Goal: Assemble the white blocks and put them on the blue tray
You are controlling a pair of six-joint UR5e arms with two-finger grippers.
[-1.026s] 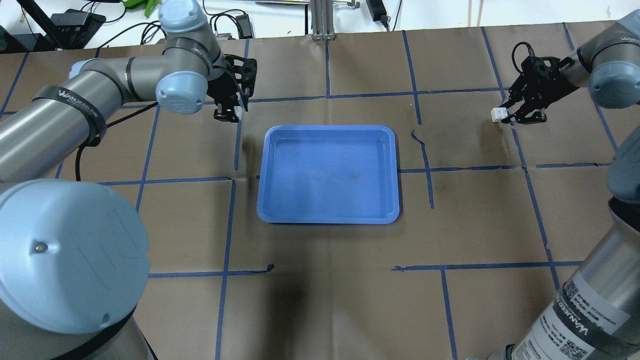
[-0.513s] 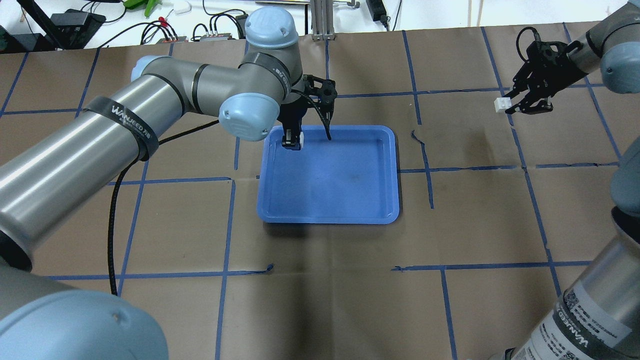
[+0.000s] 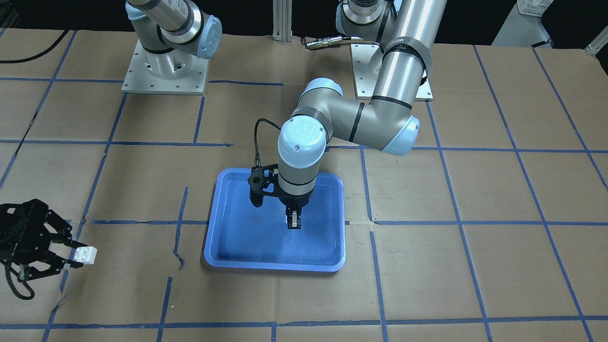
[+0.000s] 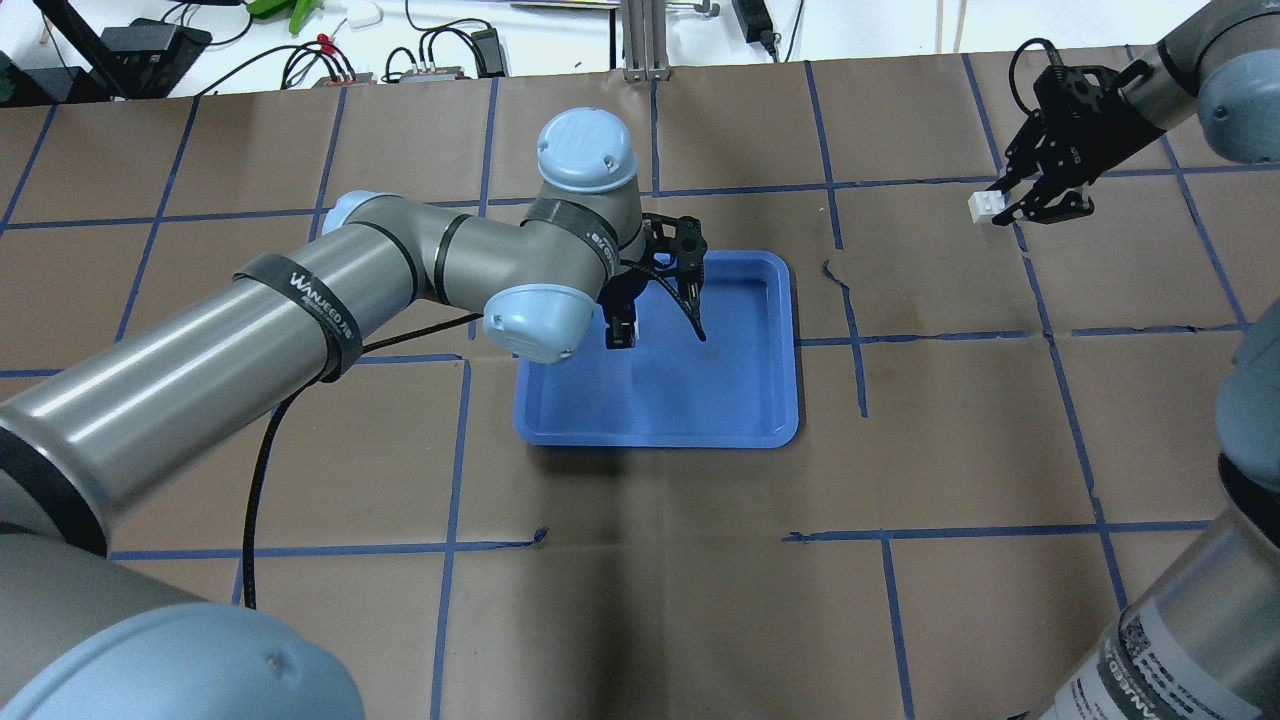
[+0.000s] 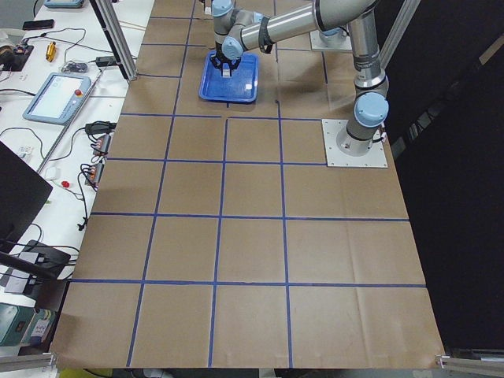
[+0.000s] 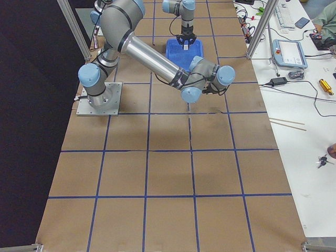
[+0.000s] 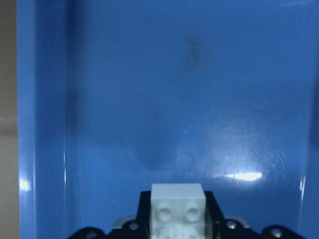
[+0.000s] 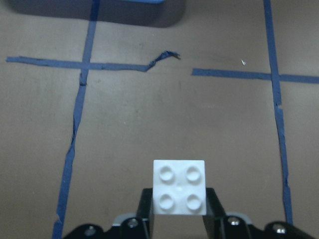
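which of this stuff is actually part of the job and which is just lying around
Job: one white block in the left gripper; other white block in the right gripper; blue tray.
Lying about: blue tape lines; brown paper cover; cables past the table's far edge; teach pendant on the side bench.

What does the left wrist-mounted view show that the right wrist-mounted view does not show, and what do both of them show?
Only the left wrist view: the floor of the blue tray fills almost the whole picture beneath the left block, whose studded top is partly cut off.
Only the right wrist view: brown table paper crossed by blue tape lines, with the tray only as a sliver at the top edge. The right block shows all four studs.
Both: a white block held at the bottom centre between black fingers, studs facing the camera.
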